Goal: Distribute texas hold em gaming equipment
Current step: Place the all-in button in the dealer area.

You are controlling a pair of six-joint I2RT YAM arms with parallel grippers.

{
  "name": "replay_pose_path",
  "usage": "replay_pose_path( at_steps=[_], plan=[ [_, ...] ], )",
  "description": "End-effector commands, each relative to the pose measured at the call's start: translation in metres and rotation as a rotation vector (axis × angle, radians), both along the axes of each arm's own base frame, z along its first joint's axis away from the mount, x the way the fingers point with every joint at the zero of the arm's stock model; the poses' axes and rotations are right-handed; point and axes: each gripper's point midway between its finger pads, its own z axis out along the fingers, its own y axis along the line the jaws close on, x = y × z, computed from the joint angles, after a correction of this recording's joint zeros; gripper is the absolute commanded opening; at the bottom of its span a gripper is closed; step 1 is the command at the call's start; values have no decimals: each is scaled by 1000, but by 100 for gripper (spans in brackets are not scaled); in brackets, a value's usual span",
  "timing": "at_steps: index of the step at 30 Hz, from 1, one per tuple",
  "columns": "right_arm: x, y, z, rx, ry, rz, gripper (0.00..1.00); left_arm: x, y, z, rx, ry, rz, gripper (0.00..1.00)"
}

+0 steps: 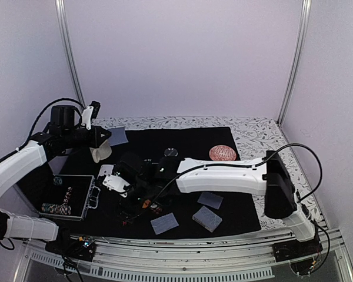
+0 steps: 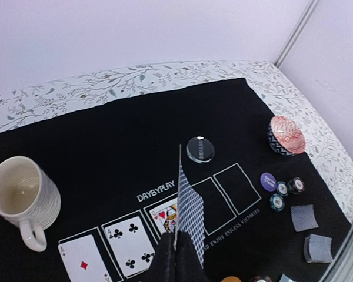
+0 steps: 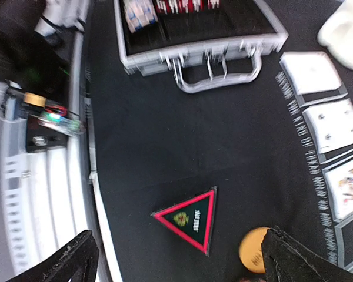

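Near metal case (image 3: pixel 194 35), triangle marker (image 3: pixel 188 220), orange disc (image 3: pixel 254 249) just beside

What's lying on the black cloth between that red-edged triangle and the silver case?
Nothing. In the right wrist view, the stretch of black cloth between the triangle marker and the silver case is bare.

Soft, even light, with one blurred view.

The pale walls (image 1: pixel 182 59) are lit evenly, and only faint shadows are seen on the black mat (image 1: pixel 188 138). The left wrist view is sharp, with a small shine on the black disc (image 2: pixel 199 148). The right wrist view is smeared: the silver case (image 3: pixel 153 59) and the white cards (image 3: pixel 335 123) are streaked.
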Motion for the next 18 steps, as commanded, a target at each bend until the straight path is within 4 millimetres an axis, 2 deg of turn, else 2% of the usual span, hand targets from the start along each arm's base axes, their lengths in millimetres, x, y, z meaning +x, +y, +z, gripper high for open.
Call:
replay_pose_path(
  at_steps=[1, 4, 5, 7, 9, 11, 13, 18],
  plan=[
    [-11, -31, 158, 276, -78, 101, 99, -12, -32, 12, -82, -41, -207, 0],
    [6, -73, 182, 296, -60, 76, 100, -39, -72, 17, -132, -40, -439, 0],
    [20, -89, 180, 284, -52, 36, 98, -51, -86, 20, -147, -43, -523, 0],
    [38, -116, 189, 291, -48, -36, 94, -75, -109, 24, -141, -53, -654, 0],
    [49, -134, 196, 300, -50, -81, 92, -99, -127, 27, -114, -87, -762, 0],
    [53, -140, 197, 300, -49, -97, 89, -123, -140, 30, -115, -108, -860, 0],
    [52, -138, 188, 273, -28, -83, 85, -141, -148, 34, -114, -137, -934, 0],
    [36, -122, 161, 201, 81, 25, 71, -161, -157, 34, -90, -156, -1005, 0]
  ],
)
